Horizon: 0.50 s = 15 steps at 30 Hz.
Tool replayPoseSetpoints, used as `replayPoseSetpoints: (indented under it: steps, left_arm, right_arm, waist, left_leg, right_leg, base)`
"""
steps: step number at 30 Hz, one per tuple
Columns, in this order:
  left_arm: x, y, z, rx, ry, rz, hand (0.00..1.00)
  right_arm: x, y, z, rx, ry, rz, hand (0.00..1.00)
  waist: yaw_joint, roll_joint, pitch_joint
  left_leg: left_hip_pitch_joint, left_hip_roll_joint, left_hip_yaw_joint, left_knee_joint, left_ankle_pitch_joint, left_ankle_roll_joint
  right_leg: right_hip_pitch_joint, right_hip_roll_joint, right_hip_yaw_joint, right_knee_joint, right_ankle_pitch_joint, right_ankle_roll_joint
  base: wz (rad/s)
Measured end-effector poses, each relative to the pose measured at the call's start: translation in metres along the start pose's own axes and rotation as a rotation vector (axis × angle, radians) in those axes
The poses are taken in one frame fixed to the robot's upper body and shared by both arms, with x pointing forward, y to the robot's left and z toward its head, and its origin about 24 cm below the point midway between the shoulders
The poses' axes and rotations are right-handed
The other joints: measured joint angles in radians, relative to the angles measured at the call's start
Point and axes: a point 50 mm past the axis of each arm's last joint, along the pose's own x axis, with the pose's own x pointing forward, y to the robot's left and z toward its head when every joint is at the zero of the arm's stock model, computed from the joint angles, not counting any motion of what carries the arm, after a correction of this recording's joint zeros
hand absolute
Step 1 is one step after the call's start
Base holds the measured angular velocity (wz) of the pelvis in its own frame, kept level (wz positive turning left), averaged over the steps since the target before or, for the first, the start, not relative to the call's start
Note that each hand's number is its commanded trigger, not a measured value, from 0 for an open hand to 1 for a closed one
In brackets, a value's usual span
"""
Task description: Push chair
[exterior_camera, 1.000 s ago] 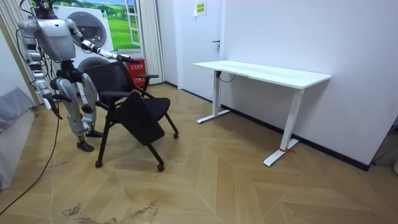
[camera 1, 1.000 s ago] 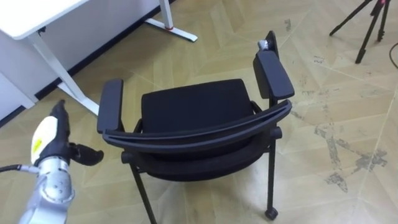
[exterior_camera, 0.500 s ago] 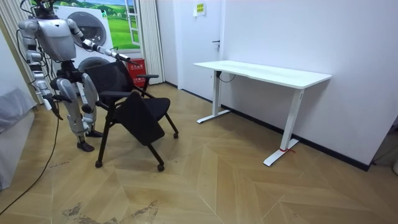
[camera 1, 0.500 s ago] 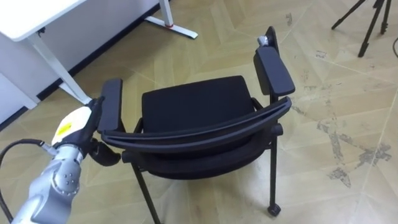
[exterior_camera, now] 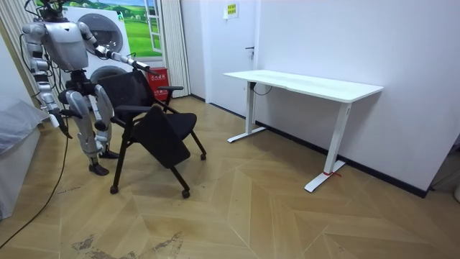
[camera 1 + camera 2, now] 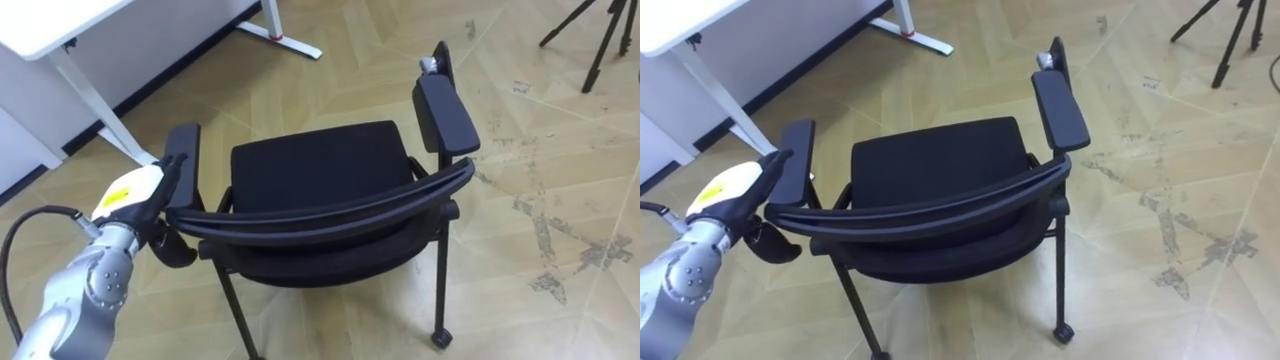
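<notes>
A black chair (image 6: 315, 175) with two armrests stands on the wood floor right in front of me, its curved backrest (image 6: 320, 215) nearest to me. My left hand (image 6: 135, 195) is open at the chair's left rear corner, its straight fingers lying against the outer side of the left armrest (image 6: 182, 160) and its thumb below the backrest's end. In the room view I stand behind the chair (image 5: 154, 129) with the left arm stretched out to its back, left hand (image 5: 136, 65) at the top. My right hand (image 5: 55, 119) hangs at my side.
A white desk (image 6: 50, 25) on white legs stands ahead to the left, beyond the chair; in the room view the desk (image 5: 302, 83) is by the wall. A tripod (image 6: 600, 40) stands at the far right. Bare floor lies between chair and desk.
My left hand has moved forward and to the right, from beside the chair up against the left armrest. The chair stands where it was.
</notes>
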Motion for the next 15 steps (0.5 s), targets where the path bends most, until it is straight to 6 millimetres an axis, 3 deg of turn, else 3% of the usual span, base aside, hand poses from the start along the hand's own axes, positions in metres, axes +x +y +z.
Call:
replayPoseSetpoints:
  steps: [15]
  left_arm:
    - [-0.007,0.009,0.012,0.011,-0.052,0.03,0.0]
  right_arm:
    - [0.001,0.0,0.002,0.004,-0.006,-0.024,0.0]
  waist:
    - [0.0,0.001,0.0004]
  left_leg:
    - [-0.003,0.0,-0.013,0.0,0.0,0.0]
  right_leg:
    - [0.0,-0.002,-0.004,-0.001,0.0,0.0]
  base:
    - [0.0]
